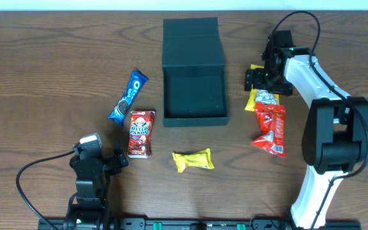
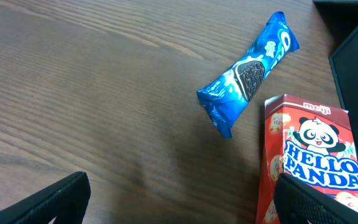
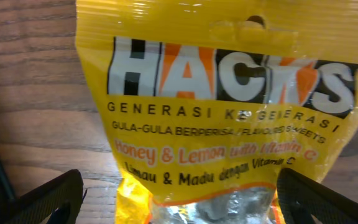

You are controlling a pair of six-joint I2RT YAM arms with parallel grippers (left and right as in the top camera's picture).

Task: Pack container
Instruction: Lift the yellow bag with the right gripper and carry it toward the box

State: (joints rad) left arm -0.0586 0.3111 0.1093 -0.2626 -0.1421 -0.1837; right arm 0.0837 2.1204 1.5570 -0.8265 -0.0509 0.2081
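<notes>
Nearest pick: right side

The container [image 1: 194, 120] lies open. Just right of it the right gripper [image 1: 257, 80] hangs wide over the Hacks bag [image 3: 216, 106], whose length runs alongside the container's wall; contact unclear. Well left of it, the left gripper [image 1: 116, 160] gapes.

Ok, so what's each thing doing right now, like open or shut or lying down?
left gripper: open, holding nothing.
right gripper: open, holding nothing.
container: open, lid folded back, nothing inside.
Oreo pack: lying flat, sealed.
Hello Panda box: lying flat, shut.
yellow packet: lying flat.
Hacks bag: lying flat under the right gripper.
red bag: lying flat against the Hacks bag.
</notes>
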